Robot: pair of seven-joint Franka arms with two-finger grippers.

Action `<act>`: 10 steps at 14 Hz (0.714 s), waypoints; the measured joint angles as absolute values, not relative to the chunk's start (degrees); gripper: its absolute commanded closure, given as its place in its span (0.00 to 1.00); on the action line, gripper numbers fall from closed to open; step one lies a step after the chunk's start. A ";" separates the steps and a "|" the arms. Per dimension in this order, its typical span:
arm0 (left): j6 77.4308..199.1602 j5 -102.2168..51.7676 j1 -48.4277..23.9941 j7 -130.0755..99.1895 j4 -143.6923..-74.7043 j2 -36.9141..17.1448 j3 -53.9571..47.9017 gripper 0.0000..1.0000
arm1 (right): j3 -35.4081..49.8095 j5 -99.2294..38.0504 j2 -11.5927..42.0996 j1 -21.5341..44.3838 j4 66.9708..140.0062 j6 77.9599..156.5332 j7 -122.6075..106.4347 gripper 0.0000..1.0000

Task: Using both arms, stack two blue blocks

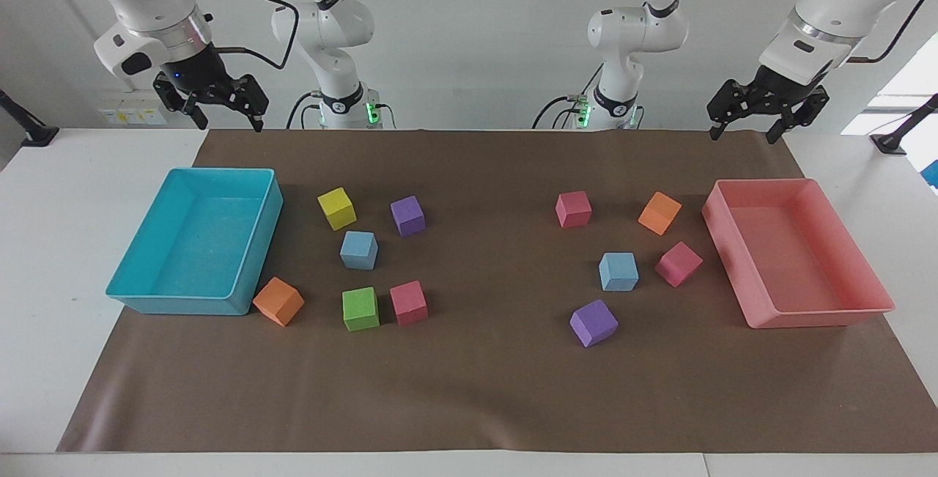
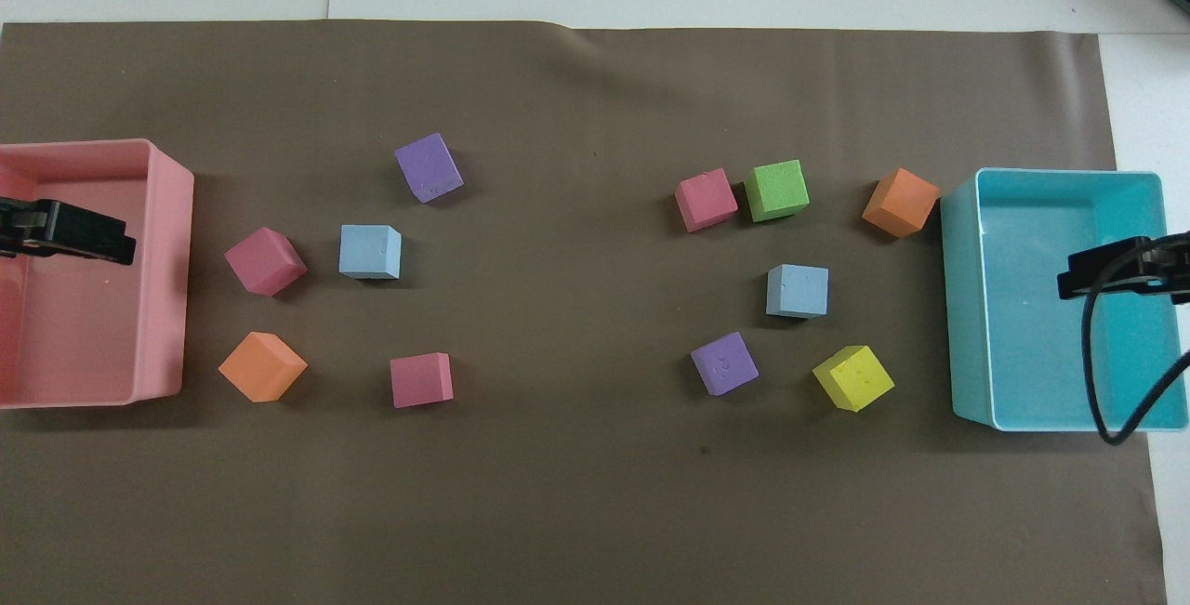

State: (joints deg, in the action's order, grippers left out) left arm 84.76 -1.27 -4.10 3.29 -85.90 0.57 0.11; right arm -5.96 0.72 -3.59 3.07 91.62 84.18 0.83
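Two light blue blocks lie apart on the brown mat. One blue block (image 1: 359, 250) (image 2: 798, 291) sits among several cubes toward the right arm's end. The other blue block (image 1: 618, 272) (image 2: 370, 252) sits beside a pink cube toward the left arm's end. My right gripper (image 1: 229, 124) hangs high and open, empty, over the turquoise tray (image 1: 132, 290). My left gripper (image 1: 742, 132) hangs high and open, empty, over the pink tray (image 1: 821, 316). Neither gripper touches anything.
Around the blue blocks lie a yellow cube (image 1: 336, 208), two purple cubes (image 1: 407, 215) (image 1: 593, 322), a green cube (image 1: 360, 308), two orange cubes (image 1: 278, 301) (image 1: 659, 212) and three pink cubes (image 1: 408, 302) (image 1: 573, 209) (image 1: 678, 264). Both trays hold nothing.
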 measured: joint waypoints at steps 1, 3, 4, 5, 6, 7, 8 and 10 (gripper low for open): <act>84.76 -1.27 -4.10 3.29 -85.90 0.57 0.11 0.00 | -5.96 0.72 -3.59 3.07 91.62 84.18 0.83 0.00; 84.76 -1.27 -4.10 3.29 -85.90 0.57 0.11 0.00 | -5.99 0.72 -3.59 3.07 91.62 84.12 0.83 0.00; 84.76 -1.27 -4.10 3.29 -85.90 0.57 0.11 0.00 | -6.00 0.72 -3.59 3.07 91.62 84.12 0.83 0.00; 84.76 -1.27 -4.10 3.29 -85.90 0.57 0.11 0.00 | -5.97 0.72 -3.59 3.08 91.62 84.12 0.83 0.00; 84.78 -1.27 -4.10 3.29 -85.90 0.57 0.09 0.00 | -5.89 0.72 -3.59 3.11 91.62 84.12 0.84 0.00; 84.80 -1.27 -4.10 3.29 -85.90 0.57 0.04 0.00 | -5.79 0.72 -3.59 3.15 91.62 84.12 0.83 0.00; 84.80 -1.27 -4.10 3.29 -85.90 0.57 -0.03 0.00 | -5.76 0.72 -3.59 3.15 91.62 84.12 0.83 0.00; 84.82 -1.27 -4.10 3.29 -85.90 0.57 -0.17 0.00 | -5.80 0.72 -3.66 3.13 91.98 84.77 0.83 0.00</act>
